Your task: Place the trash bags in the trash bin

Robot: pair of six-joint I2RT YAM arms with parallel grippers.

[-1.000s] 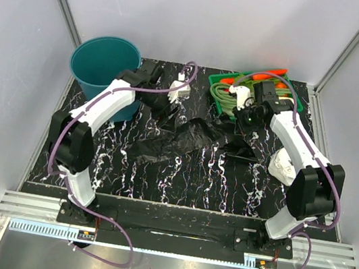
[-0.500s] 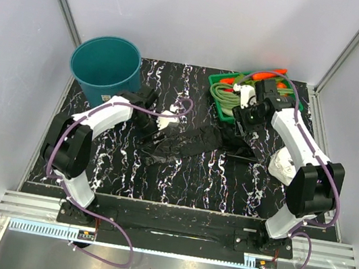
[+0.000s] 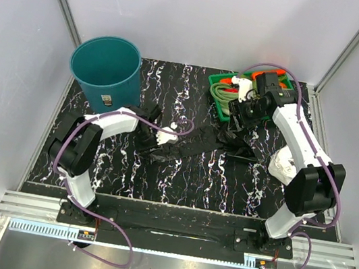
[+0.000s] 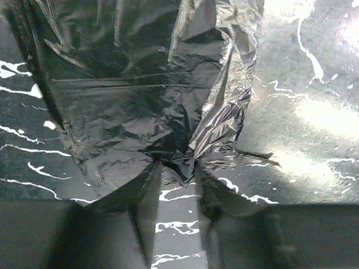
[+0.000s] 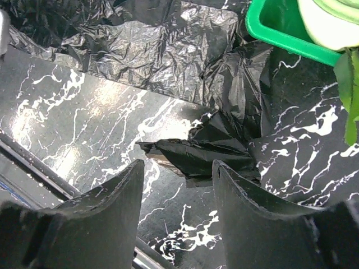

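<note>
In the last second the left arm has sunk from beside the trash bin (image 3: 124,88) down onto the desk (image 3: 186,180), and the right arm has hardly moved; the trash bags (image 4: 123,84), stretched wide between the two arms before, now lie gathered in a narrower, crumpled strip.

The left end effector (image 4: 178,168) sits low at the strip's left end; its fingers (image 4: 143,202) stand a narrow gap apart, with a bunched fold of glossy film right at their tips and marbled desk showing between them lower down; whether they actually clamp the film I cannot tell.

The right end effector (image 5: 178,163) hangs above the desk at the strip's right end; its fingers (image 5: 120,196) are spread well apart and hold nothing; a small folded flap of black film lies on the desk below the gap, and more wrinkled film spreads beyond it up to the tray's near corner.

The bags rest flat on the desk between the arms, to the right of the teal bin and apart from it; the bin stands upright at the far left corner; a white plastic wad (image 3: 284,166) lies near the right arm, just beside the right edge of the desk.
</note>
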